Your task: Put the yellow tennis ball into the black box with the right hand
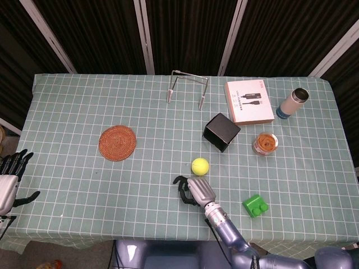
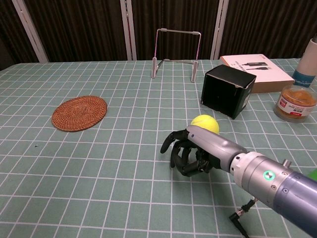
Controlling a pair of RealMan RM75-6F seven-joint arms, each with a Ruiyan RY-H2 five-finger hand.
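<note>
The yellow tennis ball (image 1: 200, 166) (image 2: 205, 123) lies on the green checked cloth, in front of the black box (image 1: 221, 132) (image 2: 228, 90), which lies on its side. My right hand (image 1: 194, 192) (image 2: 194, 150) hovers low just on the near side of the ball, fingers curled downward and holding nothing; it does not touch the ball. Over the table's left edge my left hand (image 1: 10, 180) shows in the head view only, fingers spread and empty.
A woven coaster (image 1: 118, 142) lies at the left, a wire stand (image 1: 187, 87) at the back. A pink-edged box (image 1: 249, 101), a bottle (image 1: 293, 102) and a jar (image 1: 265, 143) stand to the right. A green block (image 1: 255, 205) sits near the front edge.
</note>
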